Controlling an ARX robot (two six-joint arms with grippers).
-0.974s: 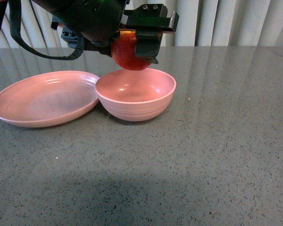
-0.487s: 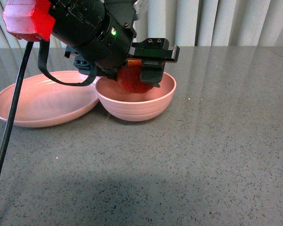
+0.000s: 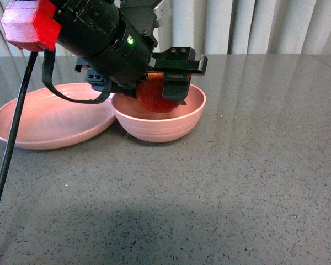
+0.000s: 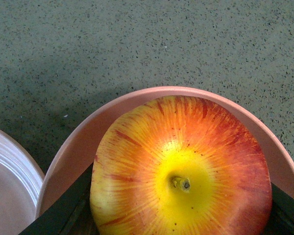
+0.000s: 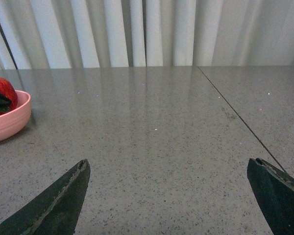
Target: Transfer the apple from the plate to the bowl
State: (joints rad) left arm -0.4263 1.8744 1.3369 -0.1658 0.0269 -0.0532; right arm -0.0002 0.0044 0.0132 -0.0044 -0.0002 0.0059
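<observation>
A deep pink bowl [image 3: 154, 128] sat just beside the empty pink plate [image 3: 44, 118]. Inside the bowl, the left gripper [image 3: 158, 93] clasped the red apple [image 3: 150, 99]; seemingly only release remained. The right gripper [image 5: 167, 169] gaped open, well apart.

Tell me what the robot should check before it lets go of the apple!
1. Apple is above the bowl, not the plate: ok.
2. Apple sits low, partly below the bowl's rim: ok.
3. Apple rests on the bowl's bottom: cannot tell.
4. Left gripper fingers hold the apple on both sides: ok.
5. Plate has nothing on it: ok.
6. Right gripper is open, away from the bowl, over the table: ok.
</observation>
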